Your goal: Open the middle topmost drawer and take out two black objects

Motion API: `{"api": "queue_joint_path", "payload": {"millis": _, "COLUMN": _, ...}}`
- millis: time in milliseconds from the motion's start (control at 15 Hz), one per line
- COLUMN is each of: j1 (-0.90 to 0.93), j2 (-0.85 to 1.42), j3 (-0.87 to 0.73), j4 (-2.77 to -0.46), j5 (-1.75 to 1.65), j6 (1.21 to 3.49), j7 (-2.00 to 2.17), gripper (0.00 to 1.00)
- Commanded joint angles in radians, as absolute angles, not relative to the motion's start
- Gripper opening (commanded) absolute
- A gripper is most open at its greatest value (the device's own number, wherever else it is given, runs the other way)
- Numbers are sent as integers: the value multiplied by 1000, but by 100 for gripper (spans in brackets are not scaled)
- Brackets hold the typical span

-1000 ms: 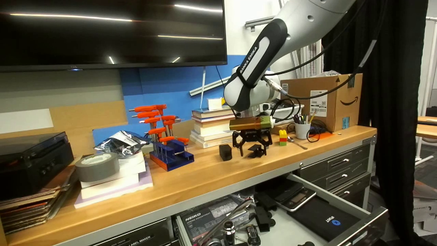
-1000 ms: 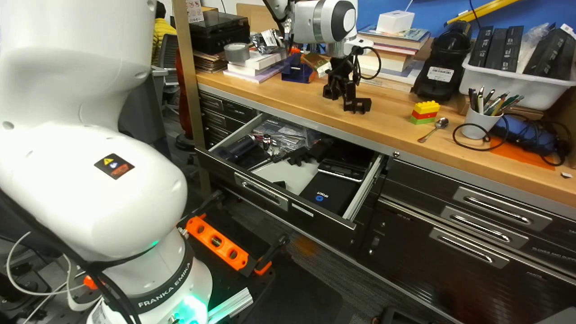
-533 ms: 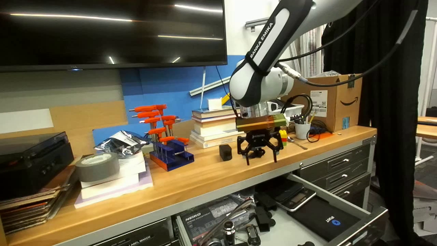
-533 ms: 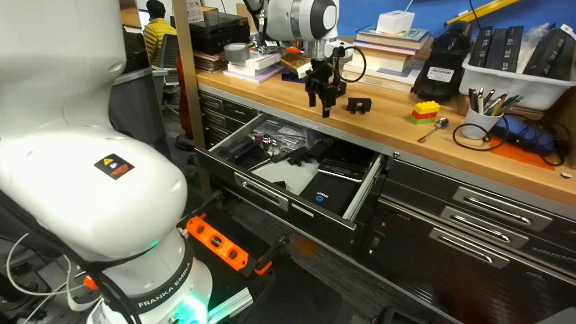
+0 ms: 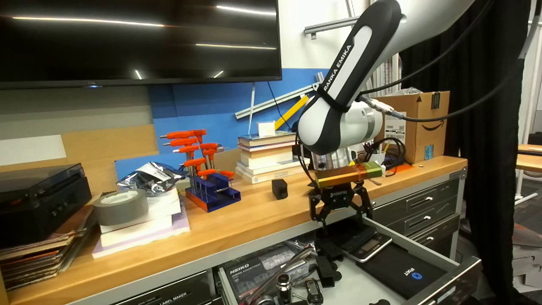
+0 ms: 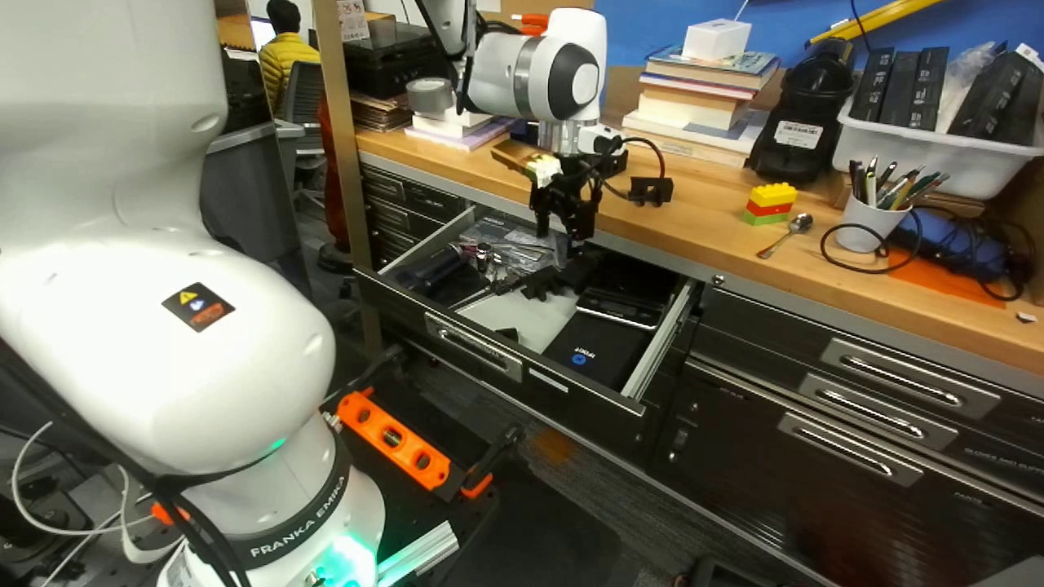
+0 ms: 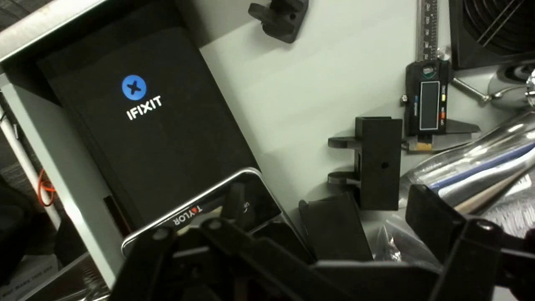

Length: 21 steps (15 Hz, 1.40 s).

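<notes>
The wrist view looks down into the drawer [image 7: 301, 104]. The claw [image 7: 328, 200] shows along the bottom of the frame, and its two fingers are wide apart. On the left lies a black case [image 7: 146, 125] that says IFIXIT. A scale [image 7: 190, 215] marked TAYLOR hides some of its lower end. Right of the middle is a black piece [image 7: 378, 163] with two tabs, and farther right, a measuring tool [image 7: 428, 100] with a small screen.

In an exterior view, the claw hangs over the back of the drawer, low and right of the middle, by the front edge of the wooden worktop [image 5: 245, 220]. A small black block [image 5: 279, 189] sits on the worktop near the middle of the frame, left of the claw. Farther left, tools [image 5: 195, 152] with red handles stand in a blue holder [image 5: 222, 201].

In an exterior view, a notched black part [image 6: 651, 191] sits on the worktop, above and right of the middle of the frame, just right of the claw. Toy bricks [image 6: 770, 204] and a spoon [image 6: 787, 235] are farther right.
</notes>
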<state>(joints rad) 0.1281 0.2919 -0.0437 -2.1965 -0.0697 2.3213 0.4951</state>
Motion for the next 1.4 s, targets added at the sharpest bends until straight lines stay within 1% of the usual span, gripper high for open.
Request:
{"api": "queue_joint_path", "payload": {"millis": 0, "j1": 93, "j2": 319, "j3": -12, "j4": -2213, "j5": 11, "j6": 2365, "j7": 383, "gripper": 100}}
{"api": "queue_joint_path", "payload": {"millis": 867, "j1": 50, "j2": 460, "j3": 35, "j4": -2192, "j5": 101, "j6": 2630, "j7": 148, "gripper": 100}}
{"api": "queue_joint_path", "payload": {"millis": 1333, "j1": 58, "j2": 492, "j3": 30, "j4": -2155, "j5": 74, "j6": 2684, "j7": 120, "gripper": 100}}
